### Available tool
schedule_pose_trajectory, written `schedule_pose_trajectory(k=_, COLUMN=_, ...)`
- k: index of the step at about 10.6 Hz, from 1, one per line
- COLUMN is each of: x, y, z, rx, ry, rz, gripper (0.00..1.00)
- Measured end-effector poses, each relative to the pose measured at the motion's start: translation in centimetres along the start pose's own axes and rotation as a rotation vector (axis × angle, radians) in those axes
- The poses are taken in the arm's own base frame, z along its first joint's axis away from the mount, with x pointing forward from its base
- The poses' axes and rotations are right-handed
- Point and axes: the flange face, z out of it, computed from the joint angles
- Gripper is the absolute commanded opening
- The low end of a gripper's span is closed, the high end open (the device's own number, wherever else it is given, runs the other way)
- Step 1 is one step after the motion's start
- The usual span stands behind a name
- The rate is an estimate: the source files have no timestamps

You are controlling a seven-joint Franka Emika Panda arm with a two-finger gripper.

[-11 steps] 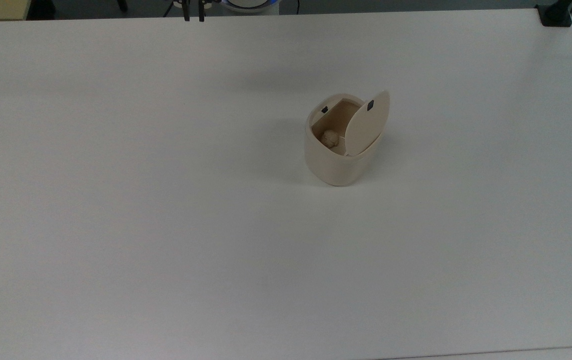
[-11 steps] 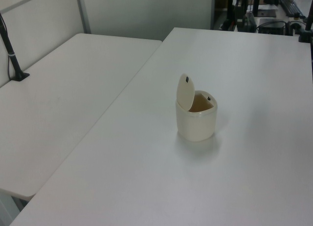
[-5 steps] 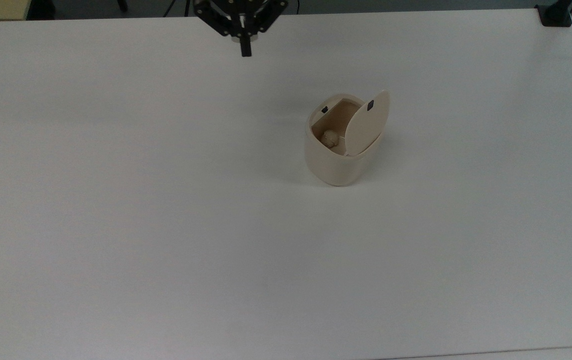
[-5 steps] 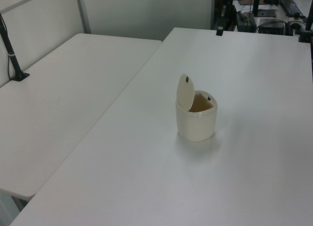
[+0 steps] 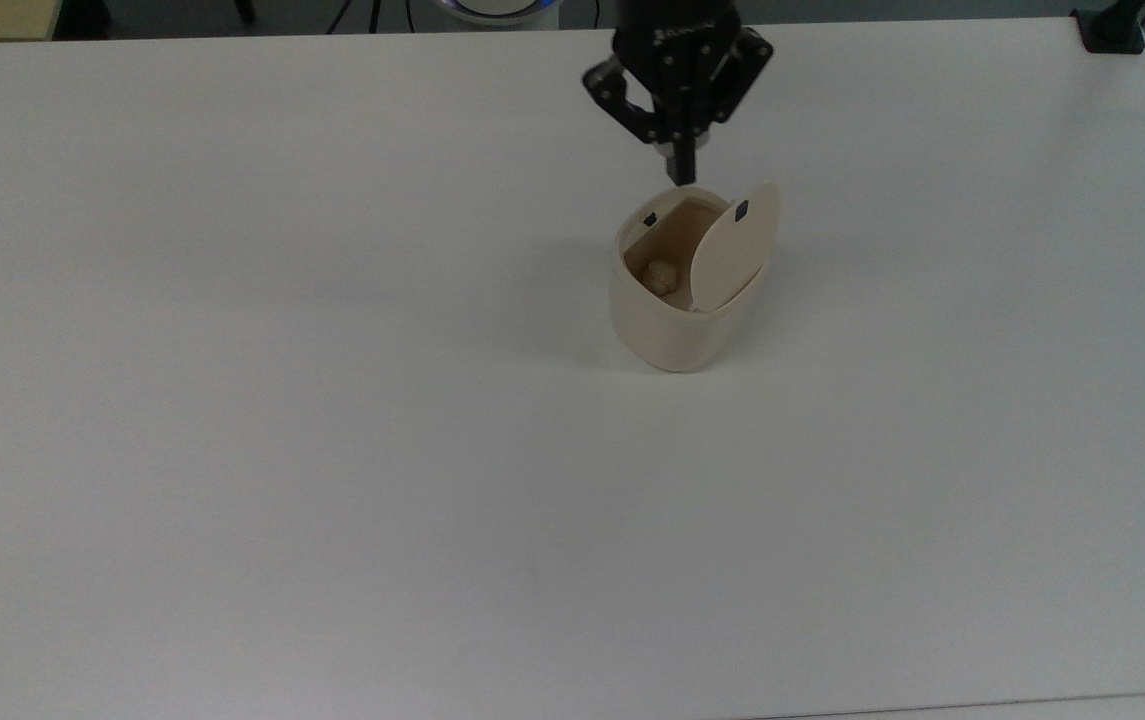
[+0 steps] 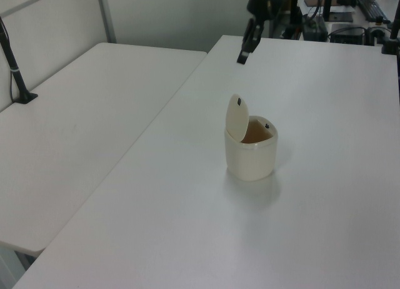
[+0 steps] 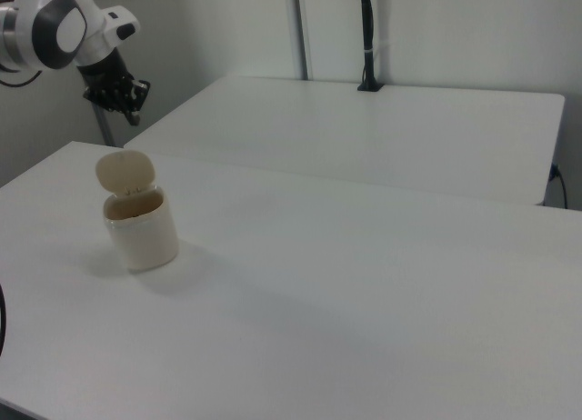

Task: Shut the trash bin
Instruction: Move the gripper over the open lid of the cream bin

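Standing a little right of centre in the upper half of the top view, the trash bin [image 5: 677,300] rests upright on the white counter [image 5: 332,450], and its lid [image 5: 732,250] is raised on the hinge, so the task is not yet done. The lid stands almost upright at the top view's right side of the opening, with its small black mark [image 5: 741,210] near the upper edge. A second black mark sits on the rim across from it, which I judge is the place where the lid catches. Inside you can see a small crumpled ball [image 5: 661,276] on the bottom.

Your tool [image 5: 684,170] hangs above the counter, and its two fingers are pressed together into one narrow tip that points down. I think this suits pushing better than grasping, because a lid like this needs only a nudge.

In the top view the tip lies just above the far rim of the bin, slightly to the top view's left of the raised lid. In the left view the tool [image 6: 243,55] is in the upper middle, clearly higher than the lid [image 6: 235,116] and apart from it. To close it, you would probably need to bring the tip behind the outer face of the lid and press it toward the opening.
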Motion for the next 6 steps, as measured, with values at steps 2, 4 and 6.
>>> schedule_pose_trajectory(k=2, x=1.3, y=-3.8, z=2.8, rx=0.021, ry=0.056, rz=-0.067, gripper=0.0)
schedule_pose_trajectory(k=4, x=1.7, y=-6.6, z=4.6, rx=0.037, ry=0.081, rz=-0.117, gripper=0.0)
schedule_pose_trajectory(k=6, x=1.6, y=-7.8, z=5.8, rx=0.037, ry=0.066, rz=-0.153, gripper=0.0)
